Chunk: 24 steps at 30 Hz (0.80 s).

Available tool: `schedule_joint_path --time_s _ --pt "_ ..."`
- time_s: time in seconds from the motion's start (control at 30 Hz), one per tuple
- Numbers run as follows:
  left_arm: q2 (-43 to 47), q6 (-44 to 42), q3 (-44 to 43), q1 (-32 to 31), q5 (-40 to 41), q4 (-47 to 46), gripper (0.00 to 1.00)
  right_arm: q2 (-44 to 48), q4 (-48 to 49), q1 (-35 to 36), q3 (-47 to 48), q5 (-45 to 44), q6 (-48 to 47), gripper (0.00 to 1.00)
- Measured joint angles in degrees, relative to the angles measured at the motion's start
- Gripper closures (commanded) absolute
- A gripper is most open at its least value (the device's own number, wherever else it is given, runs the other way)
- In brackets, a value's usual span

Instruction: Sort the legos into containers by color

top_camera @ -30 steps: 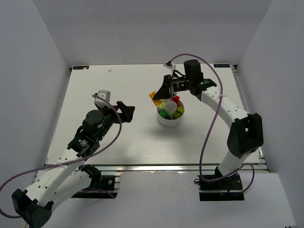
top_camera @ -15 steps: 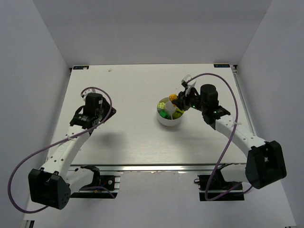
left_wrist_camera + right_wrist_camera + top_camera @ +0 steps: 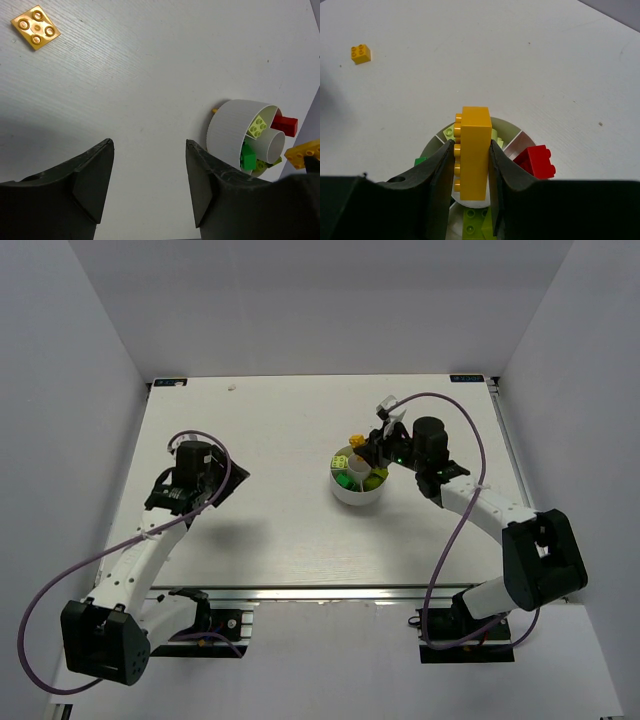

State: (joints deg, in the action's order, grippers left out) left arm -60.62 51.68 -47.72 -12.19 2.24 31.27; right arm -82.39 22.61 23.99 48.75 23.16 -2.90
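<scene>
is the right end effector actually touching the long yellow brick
Touching. The right wrist view shows the right end effector clamped on the yellow brick, both jaws pressed flat against its sides with no gap.

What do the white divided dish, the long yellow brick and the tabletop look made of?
Round white divided dish: plastic, matte, with fine ribbing on its thin outer wall.
Long yellow studded brick: hard moulded plastic, smooth with a slight sheen and crisp studs.
White tabletop: probably laminate or painted wood, matte, with fine grain lines.
</scene>
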Motion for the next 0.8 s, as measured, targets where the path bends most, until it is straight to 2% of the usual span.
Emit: schedule_joint_path --time_s 0.1,0.2,0.3,0.47,0.63,0.7,0.8 --pt "0.57 0.48 0.55 0.22 -0.09 0.13 0.30 -0.48 0.37 0.00 0.00 0.44 0.66 0.97" --pt "0.63 0.87 0.55 0.50 0.09 0.37 0.24 -0.50 1.11 0.00 0.00 1.01 0.96 0.83" --pt "0.63 1.51 0.55 0.76 0.59 1.38 0.19 -0.61 1.66 0.00 0.00 1.44 0.98 0.74" --pt "0.85 2.58 0.55 1.51 1.36 2.23 0.18 -2.25 2.05 0.00 0.00 2.21 0.96 0.67" --pt "1.22 2.95 0.55 1.95 1.42 2.27 0.18 -3.61 2.03 0.00 -0.02 2.51 0.96 0.48" --pt "1.25 3.08 0.55 1.99 1.42 2.40 0.15 -3.61 2.03 0.00 -0.02 2.49 0.94 0.40" --pt "1.36 3.34 0.55 2.08 1.42 2.99 0.14 -3.61 2.47 0.00 -0.02 2.47 0.81 0.35"
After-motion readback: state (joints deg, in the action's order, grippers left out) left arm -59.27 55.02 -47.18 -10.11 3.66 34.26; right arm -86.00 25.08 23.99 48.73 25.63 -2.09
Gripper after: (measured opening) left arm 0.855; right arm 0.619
